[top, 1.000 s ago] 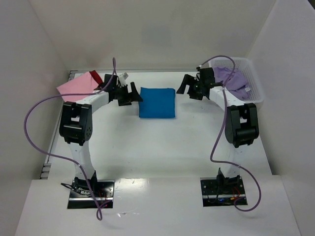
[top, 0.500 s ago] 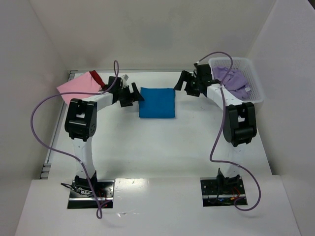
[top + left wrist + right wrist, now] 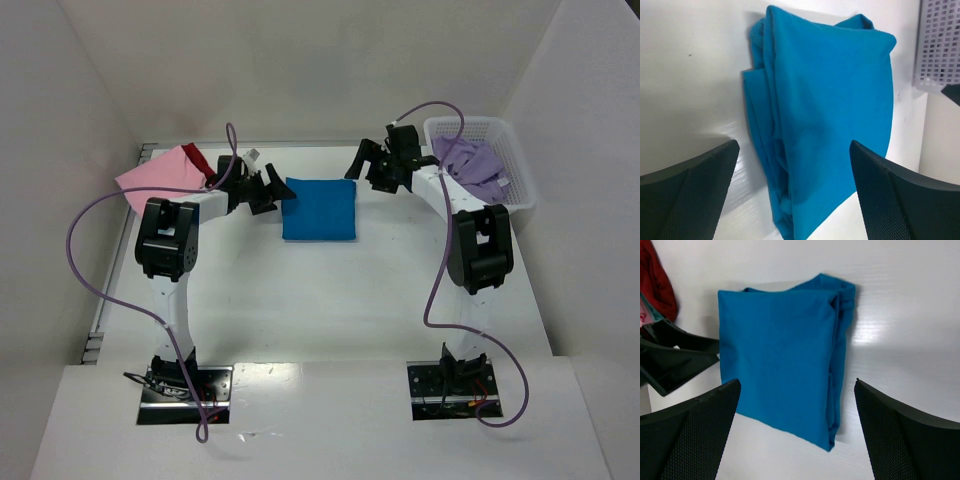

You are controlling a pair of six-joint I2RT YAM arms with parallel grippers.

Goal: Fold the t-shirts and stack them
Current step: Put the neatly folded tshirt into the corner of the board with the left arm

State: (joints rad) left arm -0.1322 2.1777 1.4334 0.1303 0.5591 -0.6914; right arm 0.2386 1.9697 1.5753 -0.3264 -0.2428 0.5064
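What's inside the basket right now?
Lavender cloth lies bunched in the basket. Whether anything lies beneath it cannot be seen, since the cloth covers the bottom.

The blue t-shirt (image 3: 825, 110), toward the middle of the tabletop's far edge, is soft matt cloth, a fine knit, thick along its folded edges. The tabletop (image 3: 685, 75) is white, smooth and faintly glossy, with a sheen of light beside the cloth. The fingers (image 3: 890, 195) of my left gripper (image 3: 793, 149) and my right gripper (image 3: 798, 385) look like black plastic with a finely dimpled, matt face. At the far right corner, the basket (image 3: 520, 185) is white plastic mesh holding a matt lavender t-shirt (image 3: 480, 165). The pink t-shirt (image 3: 158, 178) at the far left corner is matt cloth too.
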